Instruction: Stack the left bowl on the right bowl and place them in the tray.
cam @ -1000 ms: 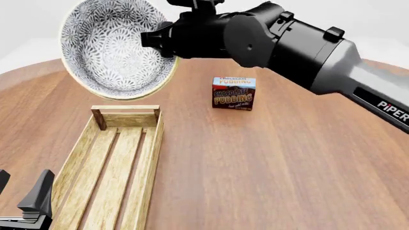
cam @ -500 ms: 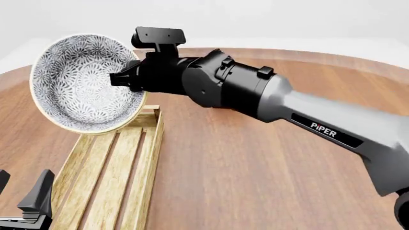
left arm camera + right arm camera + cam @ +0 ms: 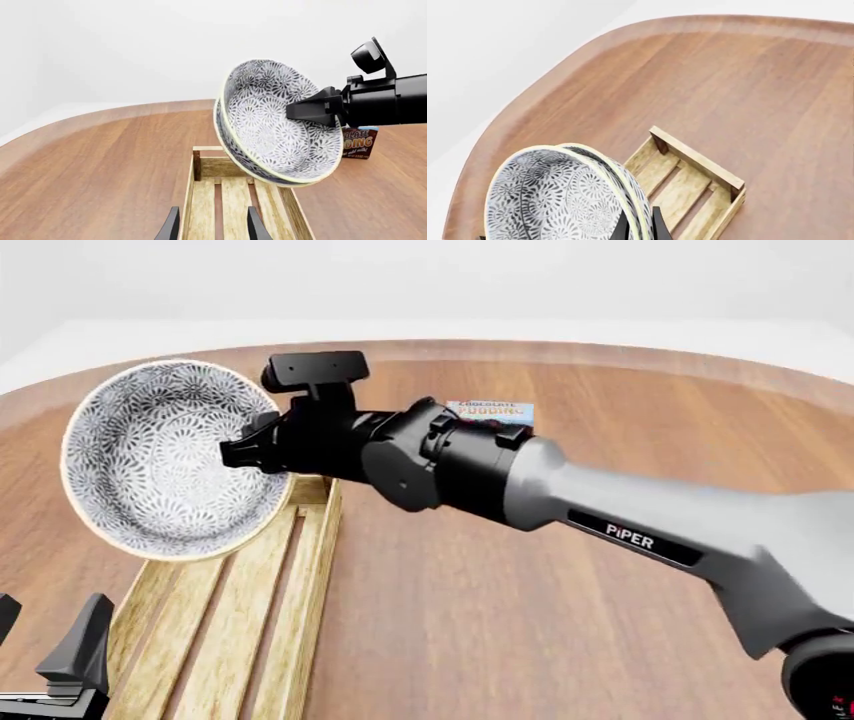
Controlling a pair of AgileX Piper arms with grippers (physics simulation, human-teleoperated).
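Bowls (image 3: 167, 460), stacked and tilted, we see pinched at the rim by the right gripper (image 3: 247, 452) above the tray (image 3: 234, 620); left gripper (image 3: 54, 655) hangs released.

Arm (image 3: 627, 530) lettering: we read "PiPER", white on black.
Box (image 3: 489, 411) lettering: we read "CHOCOLATE PUDDING", partly hidden by the arm.

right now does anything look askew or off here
Yes: the stacked bowls are tipped nearly on edge in the right gripper, held by the rim above the tray's far end rather than level. Nothing spilled or damaged.
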